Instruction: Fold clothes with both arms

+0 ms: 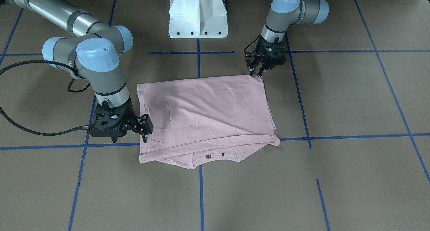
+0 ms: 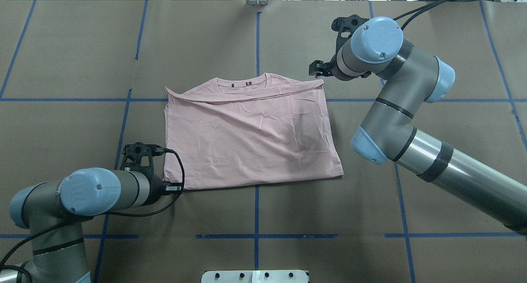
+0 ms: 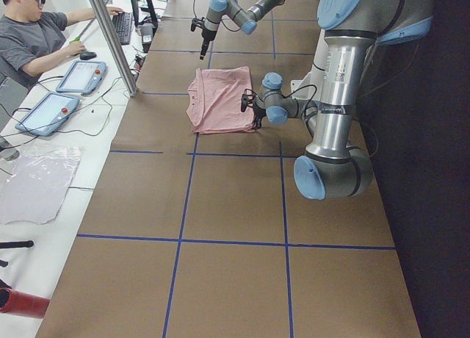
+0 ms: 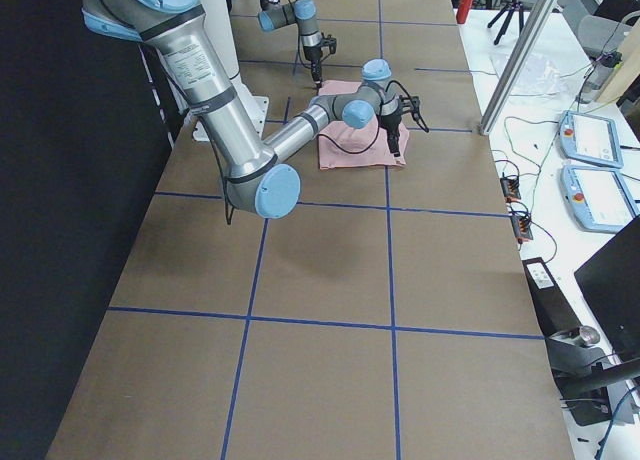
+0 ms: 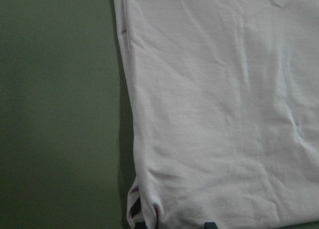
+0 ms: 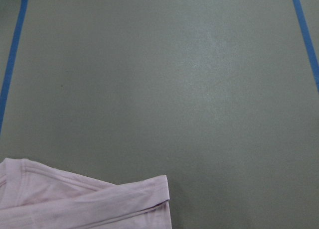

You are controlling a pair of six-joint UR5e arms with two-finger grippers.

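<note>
The pale pink T-shirt (image 1: 205, 113) lies flat on the brown table, folded in half with its hem drawn up near the ribbed collar (image 2: 247, 82). Small dark marks show at the collar. My left gripper (image 1: 256, 74) is low at the shirt's corner nearest the base. Its fingertips (image 5: 139, 224) stand apart with cloth between them, so it is partly open. My right gripper (image 1: 145, 130) is open just beside the shirt's far corner by the collar (image 6: 149, 189), above the table. It also shows in the overhead view (image 2: 316, 69).
The white pedestal base (image 1: 198, 16) stands behind the shirt. Blue tape lines (image 1: 302, 117) grid the table. An operator (image 3: 37, 37) sits at a side bench with tablets (image 3: 81, 75) off the table's far edge.
</note>
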